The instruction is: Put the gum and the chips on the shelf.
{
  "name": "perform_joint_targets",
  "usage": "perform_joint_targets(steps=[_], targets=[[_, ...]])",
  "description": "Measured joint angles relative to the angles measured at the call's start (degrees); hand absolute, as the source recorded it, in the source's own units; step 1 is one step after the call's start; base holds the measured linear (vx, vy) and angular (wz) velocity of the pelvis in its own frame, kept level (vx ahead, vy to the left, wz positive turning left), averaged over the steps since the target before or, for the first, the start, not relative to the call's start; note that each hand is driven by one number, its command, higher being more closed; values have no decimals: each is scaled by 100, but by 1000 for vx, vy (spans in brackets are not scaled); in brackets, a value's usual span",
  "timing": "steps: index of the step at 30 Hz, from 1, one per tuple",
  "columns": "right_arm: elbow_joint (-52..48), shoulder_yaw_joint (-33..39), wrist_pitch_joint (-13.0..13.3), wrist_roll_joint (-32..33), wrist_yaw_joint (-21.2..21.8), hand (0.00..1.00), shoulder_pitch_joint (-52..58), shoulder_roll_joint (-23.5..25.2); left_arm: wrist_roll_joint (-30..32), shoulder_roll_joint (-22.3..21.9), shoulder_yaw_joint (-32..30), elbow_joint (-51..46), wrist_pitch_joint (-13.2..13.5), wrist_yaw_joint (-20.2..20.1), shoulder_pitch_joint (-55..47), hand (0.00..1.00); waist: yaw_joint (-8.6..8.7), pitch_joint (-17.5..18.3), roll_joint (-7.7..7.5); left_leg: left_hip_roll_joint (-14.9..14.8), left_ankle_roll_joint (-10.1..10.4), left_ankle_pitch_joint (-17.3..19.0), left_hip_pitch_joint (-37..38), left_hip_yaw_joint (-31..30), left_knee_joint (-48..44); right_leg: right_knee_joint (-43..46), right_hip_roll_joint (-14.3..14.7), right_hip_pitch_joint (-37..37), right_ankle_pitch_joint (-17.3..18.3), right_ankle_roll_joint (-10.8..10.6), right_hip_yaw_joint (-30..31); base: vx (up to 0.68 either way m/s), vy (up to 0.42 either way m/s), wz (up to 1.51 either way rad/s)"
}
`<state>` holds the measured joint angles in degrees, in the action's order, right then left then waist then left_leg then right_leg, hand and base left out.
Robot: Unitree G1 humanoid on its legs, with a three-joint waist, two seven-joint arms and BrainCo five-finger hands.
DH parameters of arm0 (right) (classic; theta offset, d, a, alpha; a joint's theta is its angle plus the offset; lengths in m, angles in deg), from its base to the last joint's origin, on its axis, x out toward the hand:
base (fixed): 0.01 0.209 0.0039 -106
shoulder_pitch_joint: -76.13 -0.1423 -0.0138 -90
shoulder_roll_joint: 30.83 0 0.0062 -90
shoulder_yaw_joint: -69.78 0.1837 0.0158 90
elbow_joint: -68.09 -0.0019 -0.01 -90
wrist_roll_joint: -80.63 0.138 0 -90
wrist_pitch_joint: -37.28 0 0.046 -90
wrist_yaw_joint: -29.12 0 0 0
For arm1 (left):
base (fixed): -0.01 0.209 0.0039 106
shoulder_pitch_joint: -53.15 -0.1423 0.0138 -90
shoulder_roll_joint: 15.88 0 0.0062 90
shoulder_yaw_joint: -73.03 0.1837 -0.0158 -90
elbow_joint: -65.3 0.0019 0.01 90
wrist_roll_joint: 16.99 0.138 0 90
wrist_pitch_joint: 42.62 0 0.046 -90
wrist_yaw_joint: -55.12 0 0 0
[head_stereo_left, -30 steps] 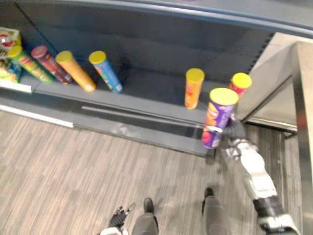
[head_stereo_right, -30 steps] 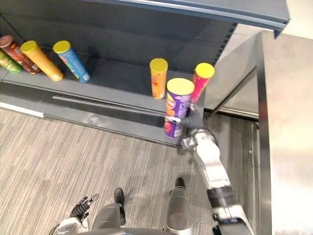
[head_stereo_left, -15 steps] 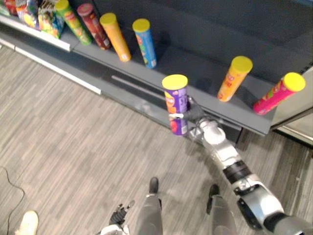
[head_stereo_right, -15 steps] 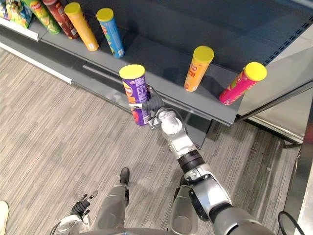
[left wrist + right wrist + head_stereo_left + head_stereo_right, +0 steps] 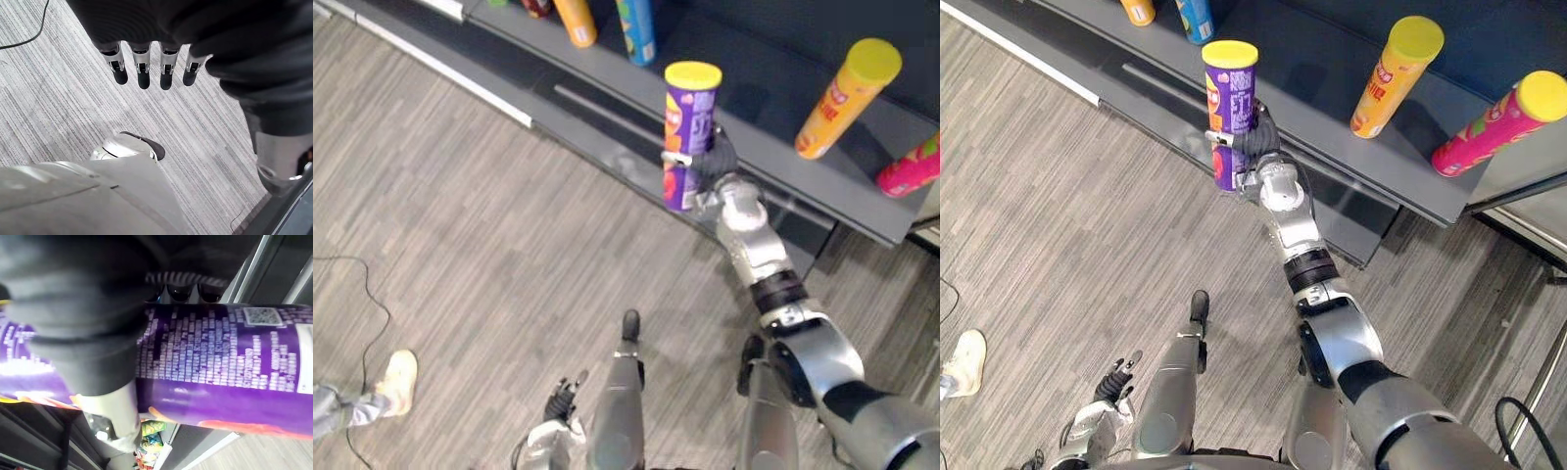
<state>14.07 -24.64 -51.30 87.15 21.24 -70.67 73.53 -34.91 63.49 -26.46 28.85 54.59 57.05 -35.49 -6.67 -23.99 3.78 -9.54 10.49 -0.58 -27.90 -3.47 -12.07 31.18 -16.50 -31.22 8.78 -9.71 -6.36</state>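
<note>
Grey plank floor (image 5: 460, 225) before a low dark shelf (image 5: 766, 137) bearing an orange can (image 5: 842, 103) and a pink can (image 5: 911, 171); right hand (image 5: 1258, 147) clasps the purple chips can (image 5: 1231, 93) upright by the shelf's front edge, thumb wrapped round it in the wrist view; left hand (image 5: 143, 61) hangs loose-fingered above the floor.

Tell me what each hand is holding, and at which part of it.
The right hand is curled round the middle of the upright purple chips can. The left hand holds nothing, its fingers relaxed.

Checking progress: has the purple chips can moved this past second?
Yes. The purple chips can, in the right hand, went leftward: from right of the shelved orange can to its left.
</note>
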Motion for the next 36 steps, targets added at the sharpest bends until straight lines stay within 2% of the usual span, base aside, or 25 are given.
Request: perform_joint_targets(steps=[8,10,14,17,24,27,31,36], targets=[[-642,369,-14,-231,-766,100,-321,362,-236,-274,-4,-222,18,53,249,0,-171,-29,36,-10,-33,-157,-230,129,-9,207,-149,-188,122,10,-138,56,-51,14],[-888,410,-13,-450,-1047,100,-422,518,-235,-301,12,-270,14,109,298,0,-177,-30,37,-7,-19,-165,-306,118,-20,211,-156,-231,122,10,-150,48,-42,7],[-1196,412,-14,-914,-1309,100,-535,732,-236,-359,22,-345,12,183,375,0,-198,-44,58,2,-24,-162,-408,122,-23,295,-184,-361,134,28,-152,35,-49,4],[-1381,415,-16,-1308,-1660,100,-612,826,-384,-407,38,-419,15,232,417,0,-288,-47,65,-12,-11,-152,-464,123,-21,363,-187,-433,218,49,-153,31,-77,2],[-1632,773,-37,-1793,-2461,100,-998,834,-445,-519,108,-500,39,308,619,0,-340,-87,129,-7,21,-294,-802,117,-25,544,-236,-775,240,55,-175,28,-75,10],[-1756,960,-109,-1967,-2833,100,-1087,832,-445,-526,240,-631,153,411,638,0,-453,-93,142,5,16,-314,-972,130,-9,586,-252,-993,241,56,-151,31,-66,2],[-1753,1069,-260,-2246,-3108,100,-1235,824,-446,-546,266,-662,211,473,646,0,-491,-124,203,41,40,-381,-1200,106,5,727,-294,-1281,244,59,-125,32,-81,7],[-1690,1072,-397,-2255,-3298,100,-1488,796,-447,-557,302,-780,231,666,664,0,-501,-149,255,89,33,-483,-1378,112,107,824,-334,-1578,246,63,-55,29,-72,4]])
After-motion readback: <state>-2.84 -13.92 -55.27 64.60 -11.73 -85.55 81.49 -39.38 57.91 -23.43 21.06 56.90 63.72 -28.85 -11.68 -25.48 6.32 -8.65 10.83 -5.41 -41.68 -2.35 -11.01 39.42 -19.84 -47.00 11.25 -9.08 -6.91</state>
